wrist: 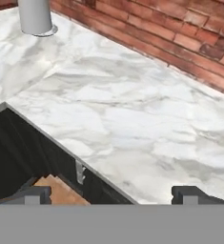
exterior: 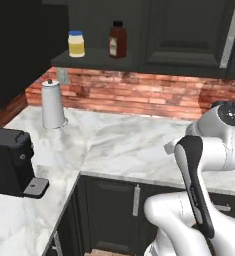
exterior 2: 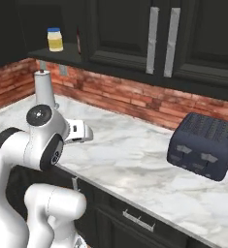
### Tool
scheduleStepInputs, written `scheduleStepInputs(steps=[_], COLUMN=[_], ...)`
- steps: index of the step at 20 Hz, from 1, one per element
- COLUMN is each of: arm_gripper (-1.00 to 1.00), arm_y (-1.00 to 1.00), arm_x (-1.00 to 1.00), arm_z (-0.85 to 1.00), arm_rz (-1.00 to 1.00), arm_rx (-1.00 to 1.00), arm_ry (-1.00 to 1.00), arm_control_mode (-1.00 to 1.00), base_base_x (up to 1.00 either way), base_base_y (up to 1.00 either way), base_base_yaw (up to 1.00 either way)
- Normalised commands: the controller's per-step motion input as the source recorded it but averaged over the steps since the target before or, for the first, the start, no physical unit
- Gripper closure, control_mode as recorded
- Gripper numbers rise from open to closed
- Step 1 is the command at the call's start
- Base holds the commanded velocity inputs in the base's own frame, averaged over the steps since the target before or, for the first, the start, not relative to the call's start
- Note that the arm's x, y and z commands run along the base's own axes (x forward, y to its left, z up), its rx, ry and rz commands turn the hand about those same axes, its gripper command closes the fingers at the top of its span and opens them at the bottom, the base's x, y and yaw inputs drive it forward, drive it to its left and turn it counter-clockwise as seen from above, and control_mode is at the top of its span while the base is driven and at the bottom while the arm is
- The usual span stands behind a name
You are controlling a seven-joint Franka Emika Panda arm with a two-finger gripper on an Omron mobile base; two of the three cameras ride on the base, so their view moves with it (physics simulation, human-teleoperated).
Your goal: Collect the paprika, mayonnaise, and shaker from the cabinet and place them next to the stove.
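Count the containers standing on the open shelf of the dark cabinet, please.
2: a squat pale-yellow jar with a blue lid at the left, a dark red-brown bottle with a black cap to its right. More may be hidden deeper inside.

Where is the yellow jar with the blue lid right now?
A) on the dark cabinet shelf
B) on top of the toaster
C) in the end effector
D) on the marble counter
A: the mayonnaise stands on the cabinet shelf, beside the paprika.

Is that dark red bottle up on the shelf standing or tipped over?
Standing. The paprika sits upright, black cap on top, beside the mayonnaise.
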Motion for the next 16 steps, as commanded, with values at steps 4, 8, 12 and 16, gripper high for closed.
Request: scheduleStepInputs(steps=[4, 8, 12, 16], arm_gripper=[-1.00, -1.00, -1.00, -1.00], arm_y=[0.00, 0.00, 0.00, 0.00], arm_x=[0.00, 0.00, 0.00, 0.00], arm_z=[0.00, 0.00, 0.00, 0.00], arm_rz=[0.00, 0.00, 0.00, 0.00], arm_rx=[0.00, 0.00, 0.00, 0.00], arm_ry=[0.00, 0.00, 0.00, 0.00], arm_control_mode=[1.00, 1.00, 1.00, 1.00], base_base_x=[0.67, 0.77, 0.77, 0.75], base_base_y=[0.58, 0.42, 0.54, 0.75], base_base_yaw=[-0.27, -0.25, -0.24, -0.16])
